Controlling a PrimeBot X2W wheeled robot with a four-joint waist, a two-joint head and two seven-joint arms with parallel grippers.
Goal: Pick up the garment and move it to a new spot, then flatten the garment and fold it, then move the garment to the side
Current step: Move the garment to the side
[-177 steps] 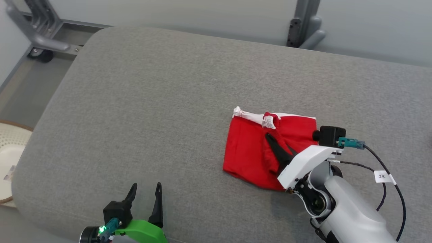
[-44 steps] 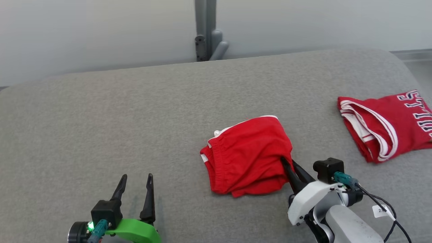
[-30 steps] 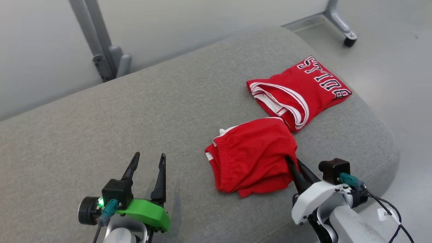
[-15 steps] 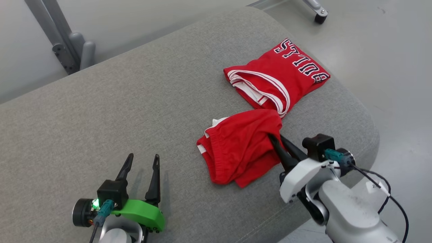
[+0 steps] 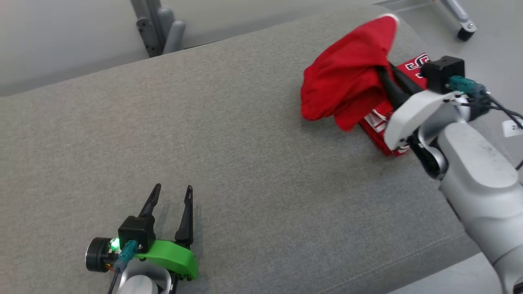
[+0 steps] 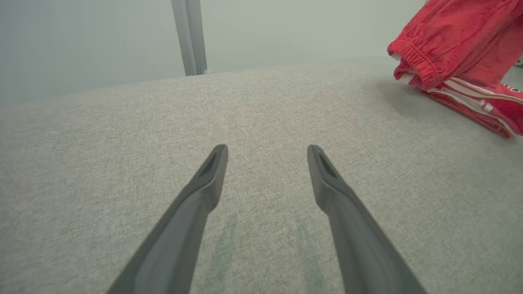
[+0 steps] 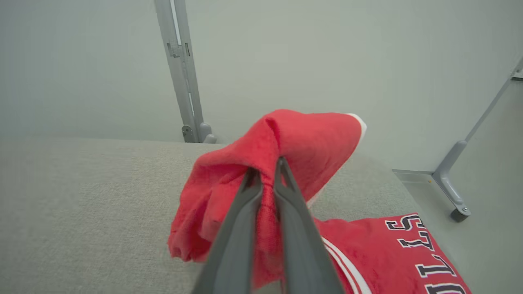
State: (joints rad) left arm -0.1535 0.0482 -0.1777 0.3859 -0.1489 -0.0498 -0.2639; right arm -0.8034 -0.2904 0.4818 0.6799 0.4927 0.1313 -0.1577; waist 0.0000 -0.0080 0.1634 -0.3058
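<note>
- The left claw, at the lower left of the head view, stays spread and empty over the cushion, just as half a second ago.
- The right claw stays clenched on a fold of the red garment. Half a second ago that garment lay on the cushion at mid-frame. Now it hangs bunched from the claw at the upper right, lifted off the cushion.
- The jersey lay open beside the garment before. It now lies under the hanging garment and the right arm, mostly covered.
- The post and caster sit elsewhere in the frame than before: the camera has turned too.
- In the head view the right fingertips are buried in red cloth.
- Only a white-striped edge and a scrap of lettering show of the jersey there. The right wrist view cuts it off at the lower right.
- The left wrist view crops the garment at the upper right corner. Whether its lowest hem touches the jersey I cannot tell.
</note>
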